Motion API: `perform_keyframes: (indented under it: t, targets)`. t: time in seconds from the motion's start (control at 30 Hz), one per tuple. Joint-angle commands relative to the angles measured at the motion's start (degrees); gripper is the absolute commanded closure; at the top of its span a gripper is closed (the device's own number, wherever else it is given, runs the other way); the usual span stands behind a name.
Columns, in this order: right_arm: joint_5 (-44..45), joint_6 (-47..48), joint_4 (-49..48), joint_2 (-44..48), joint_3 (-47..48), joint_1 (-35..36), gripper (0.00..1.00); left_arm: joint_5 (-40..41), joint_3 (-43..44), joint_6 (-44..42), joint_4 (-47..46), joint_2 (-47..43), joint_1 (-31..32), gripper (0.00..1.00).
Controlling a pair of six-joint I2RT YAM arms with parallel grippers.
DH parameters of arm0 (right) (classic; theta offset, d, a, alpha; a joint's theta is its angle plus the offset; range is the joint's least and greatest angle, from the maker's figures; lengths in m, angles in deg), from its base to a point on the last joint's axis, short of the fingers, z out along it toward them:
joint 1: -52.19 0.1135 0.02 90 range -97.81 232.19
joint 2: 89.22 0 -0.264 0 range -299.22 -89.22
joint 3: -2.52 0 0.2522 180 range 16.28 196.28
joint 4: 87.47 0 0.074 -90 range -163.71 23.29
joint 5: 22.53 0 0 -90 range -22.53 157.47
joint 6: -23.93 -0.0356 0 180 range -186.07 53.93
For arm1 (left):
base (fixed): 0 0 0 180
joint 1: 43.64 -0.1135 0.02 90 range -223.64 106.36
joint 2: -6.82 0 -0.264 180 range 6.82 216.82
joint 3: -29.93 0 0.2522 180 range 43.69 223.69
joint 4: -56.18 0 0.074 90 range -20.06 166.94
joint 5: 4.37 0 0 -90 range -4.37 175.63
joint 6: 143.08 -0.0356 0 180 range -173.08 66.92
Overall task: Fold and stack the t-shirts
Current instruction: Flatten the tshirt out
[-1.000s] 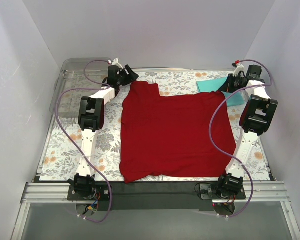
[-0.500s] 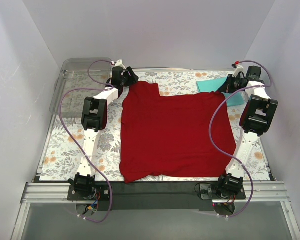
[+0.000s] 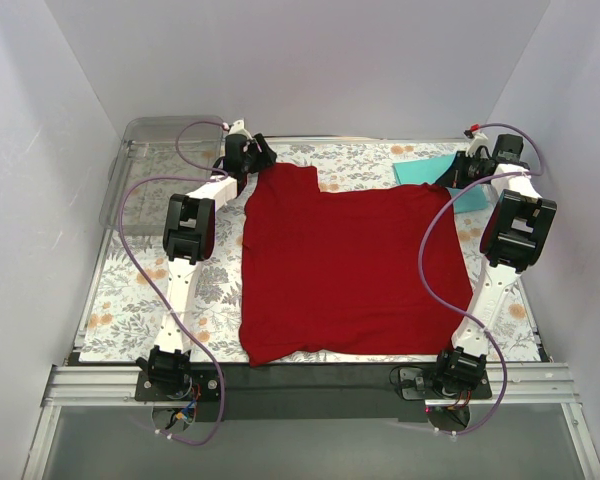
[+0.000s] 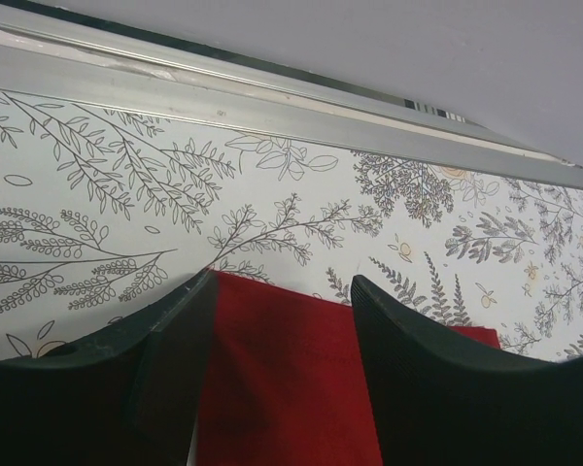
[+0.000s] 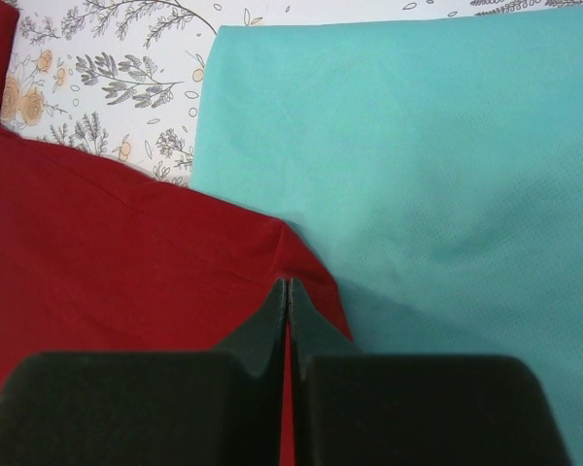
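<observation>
Flat on the floral mat (image 3: 130, 300) lies the dark red t-shirt (image 3: 355, 265). Left gripper (image 4: 282, 286): jaws apart, straddling its far-left corner. Right gripper (image 5: 288, 283): jaws closed, pinching its far-right corner beside the teal t-shirt (image 5: 418, 155).

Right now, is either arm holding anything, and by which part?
Right fingers shut on the dark red t-shirt at its far right corner, beside the teal t-shirt. Left fingers open over its far left edge, holding nothing.

Floral-patterned mat (image 3: 120, 300), clear plastic tray (image 3: 145, 130) at its far-left corner
</observation>
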Motion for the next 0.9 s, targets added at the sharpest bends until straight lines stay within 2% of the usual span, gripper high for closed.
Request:
perform_keyframes:
  t: [0.0, 0.13, 0.33, 0.43, 0.6, 0.77, 0.87]
  targets:
    - [-1.6, -0.6, -1.7, 3.5, -0.5, -0.3, 0.99, 2.8, -2.8, -1.0, -1.0, -5.0, -0.1, 0.46]
    - [-1.7, -0.4, -1.7, 3.5, -0.5, -0.3, 0.99, 2.6, -5.9, -1.3, -3.9, -6.9, -0.1, 0.45]
    - [-1.7, -0.2, -1.7, 3.6, -0.6, -0.4, 0.99, 3.4, -6.0, -0.6, -2.9, -7.1, -0.2, 0.44]
    - [-1.6, -0.2, -1.7, 3.6, -0.8, -0.4, 0.99, 1.8, -9.9, 0.0, -7.7, -9.7, -0.2, 0.42]
    - [-1.8, -0.2, -1.7, 3.4, -0.7, -0.4, 0.99, 1.2, -8.2, 1.0, -6.3, -9.8, -0.7, 0.41]
    - [-1.8, -0.2, -1.7, 3.5, -0.8, -0.4, 0.99, -0.7, -12.6, 2.0, -11.7, -12.3, -1.2, 0.39]
    - [-1.8, -0.3, -1.7, 3.6, -0.8, -0.4, 0.99, 0.5, -9.6, 1.6, -6.5, -10.1, -1.4, 0.39]
